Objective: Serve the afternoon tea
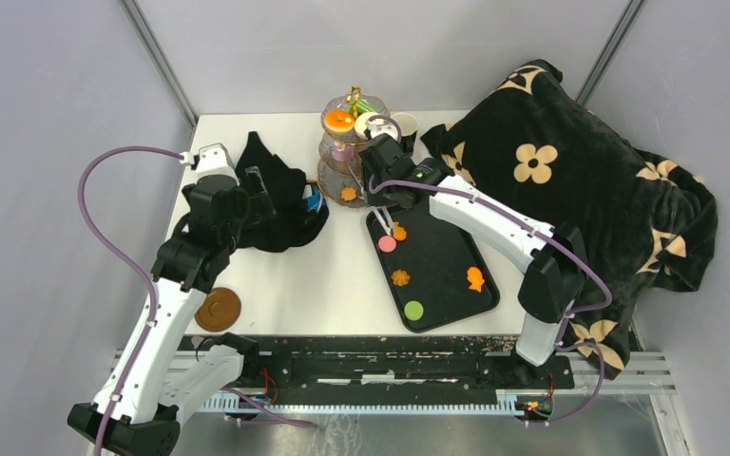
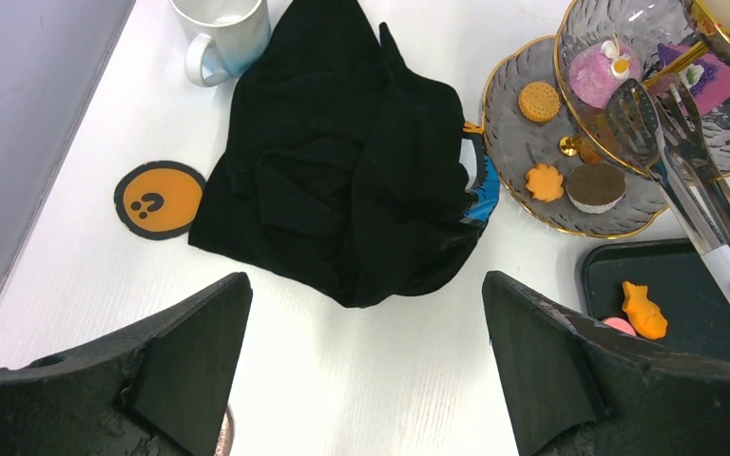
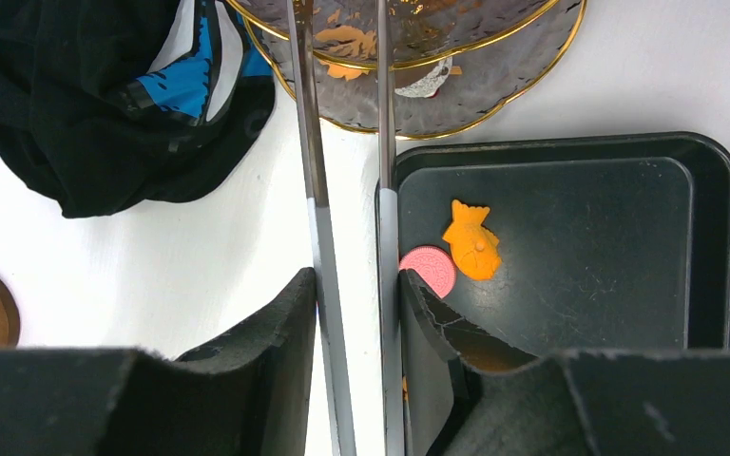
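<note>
Clamping tongs [image 3: 386, 237] whose long axis runs near-to-far, tips at the tiered stand [image 1: 328, 180], the right claw [image 3: 354, 285] flanks a fish cookie [image 3: 472, 242], tail far; left claw [image 2: 361, 285] spread apart.

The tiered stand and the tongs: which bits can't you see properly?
- Right wrist view: the tongs run off the top edge, so their tips are cut off.
- Left wrist view: the tiered stand has its upper tiers cut by the top-right corner.
- Left wrist view: the black cloth hides most of a blue thing.
- Top view: the stand's treats are too small to name.
</note>
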`<control>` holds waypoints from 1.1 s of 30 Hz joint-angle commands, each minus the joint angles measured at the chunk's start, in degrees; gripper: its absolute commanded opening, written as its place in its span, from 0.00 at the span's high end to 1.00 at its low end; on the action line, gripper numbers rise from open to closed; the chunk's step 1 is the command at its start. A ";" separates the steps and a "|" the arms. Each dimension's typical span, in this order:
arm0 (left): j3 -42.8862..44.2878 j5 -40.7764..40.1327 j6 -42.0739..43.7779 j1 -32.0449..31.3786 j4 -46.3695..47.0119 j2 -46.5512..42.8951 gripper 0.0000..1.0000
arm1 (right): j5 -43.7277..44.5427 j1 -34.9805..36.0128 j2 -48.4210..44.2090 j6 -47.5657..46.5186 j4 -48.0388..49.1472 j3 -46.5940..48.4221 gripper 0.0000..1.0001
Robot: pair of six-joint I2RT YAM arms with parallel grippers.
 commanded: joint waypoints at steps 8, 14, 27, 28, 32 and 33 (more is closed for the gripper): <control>1.74 -0.19 2.08 0.30 1.50 0.09 0.02 | -5.04 -0.23 -10.42 -1.87 3.20 -3.50 0.80; 1.67 -0.72 2.43 0.29 1.74 0.80 0.02 | -10.65 -0.23 -19.26 -4.41 3.05 -9.67 0.85; 2.39 -0.54 1.42 0.29 1.79 1.35 0.02 | -17.54 6.72 -22.80 -1.91 11.81 -25.49 0.86; 2.32 -0.57 1.39 0.32 1.64 1.08 0.02 | -16.49 7.82 -21.32 -0.36 14.21 -26.16 0.85; 2.42 -0.78 1.29 0.29 0.46 0.36 0.02 | -14.28 10.30 -13.77 4.78 23.74 -28.09 0.86; 2.53 -1.00 1.29 0.33 0.14 0.25 0.02 | -13.26 11.07 -11.83 5.38 25.32 -28.06 0.86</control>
